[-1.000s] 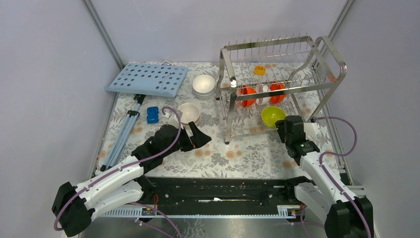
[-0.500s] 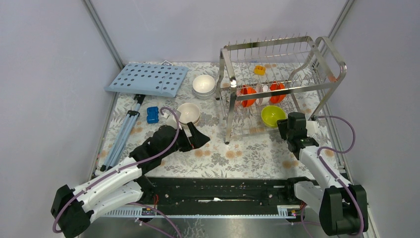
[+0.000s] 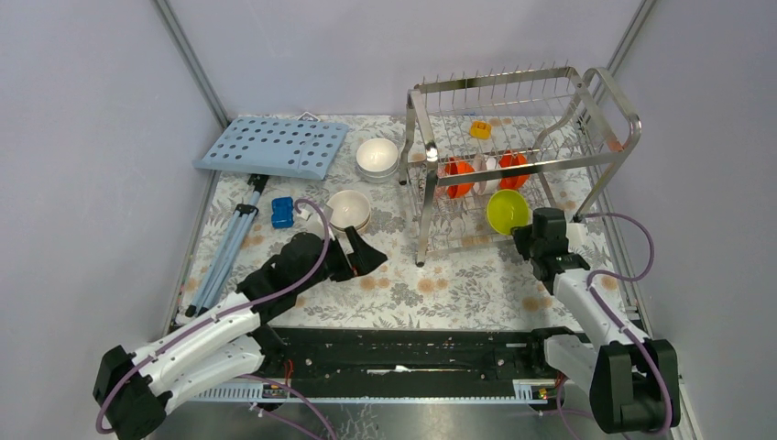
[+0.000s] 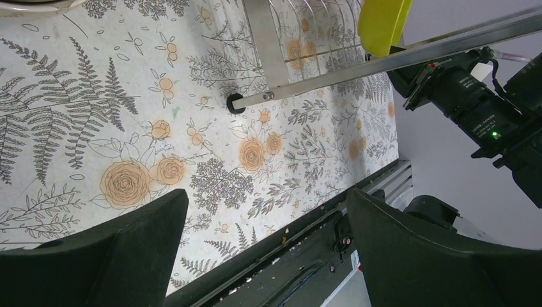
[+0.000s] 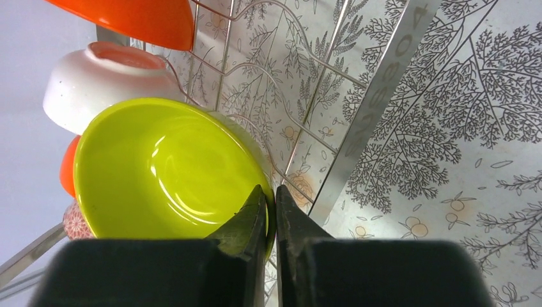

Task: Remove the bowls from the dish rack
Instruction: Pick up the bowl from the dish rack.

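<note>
The right end effector (image 5: 271,199) is closed on the green bowl (image 5: 166,163). Its two fingers pinch the bowl's near rim, one inside and one outside. The bowl is tilted, its hollow facing up and toward the near edge of the surface (image 3: 440,284). It sits at the near right end of the lower tier of the rack (image 3: 513,92); whether its base touches the wires cannot be told.

Deeper in that tier, two orange bowls (image 3: 459,177) stand on edge with a white bowl (image 3: 486,174) between them. A small yellow clip (image 3: 480,129) rests on the upper tier. The rack itself stands at the far right corner of the surface.

The left end effector (image 4: 266,204) is wide open and grips nothing, with only the flowered surface showing between its fingers. It hangs left of the middle of the surface, near the rack's near left foot.

A cream bowl (image 3: 349,209) stands upright just beyond the left end effector. A second white bowl (image 3: 377,158) stands farther toward the far edge, just left of the rack. A blue block (image 3: 282,213) lies left of the cream bowl. A light-blue perforated board (image 3: 272,147) lies at the far left corner, and a folded tripod (image 3: 229,243) runs along the left edge.
</note>
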Motion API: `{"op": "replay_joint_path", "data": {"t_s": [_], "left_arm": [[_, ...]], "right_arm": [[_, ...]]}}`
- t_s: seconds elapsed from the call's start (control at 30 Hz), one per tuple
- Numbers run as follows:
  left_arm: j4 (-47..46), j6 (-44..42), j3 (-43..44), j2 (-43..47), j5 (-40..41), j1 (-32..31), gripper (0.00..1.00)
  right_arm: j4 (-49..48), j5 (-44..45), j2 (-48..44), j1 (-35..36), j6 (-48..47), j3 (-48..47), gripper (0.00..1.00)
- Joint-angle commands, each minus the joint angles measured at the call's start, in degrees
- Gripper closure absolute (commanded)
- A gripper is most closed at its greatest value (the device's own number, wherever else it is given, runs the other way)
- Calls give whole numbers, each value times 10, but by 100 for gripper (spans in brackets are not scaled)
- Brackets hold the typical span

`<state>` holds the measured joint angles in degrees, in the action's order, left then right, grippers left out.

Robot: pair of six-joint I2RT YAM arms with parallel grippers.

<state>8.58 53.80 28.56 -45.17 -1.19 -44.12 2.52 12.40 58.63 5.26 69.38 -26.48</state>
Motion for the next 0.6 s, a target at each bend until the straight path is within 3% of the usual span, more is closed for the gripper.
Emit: {"op": "replay_joint_path", "data": {"t_s": [0.0,0.23,0.4,0.57], "left_arm": [[5,-10,19,14,10,2,1],[31,-14,34,22,28,2,1],[73,-29,58,36,48,3,1],[151,-59,113,53,95,3,1]], "right_arm": [[21,-7,-47,-4,-33,-33,99],[167,-32,-146,-4,-165,-97,100],[312,-159,-148,-4,-318,-175,100],[441,-206,-180,5,-420,-233,100]]}}
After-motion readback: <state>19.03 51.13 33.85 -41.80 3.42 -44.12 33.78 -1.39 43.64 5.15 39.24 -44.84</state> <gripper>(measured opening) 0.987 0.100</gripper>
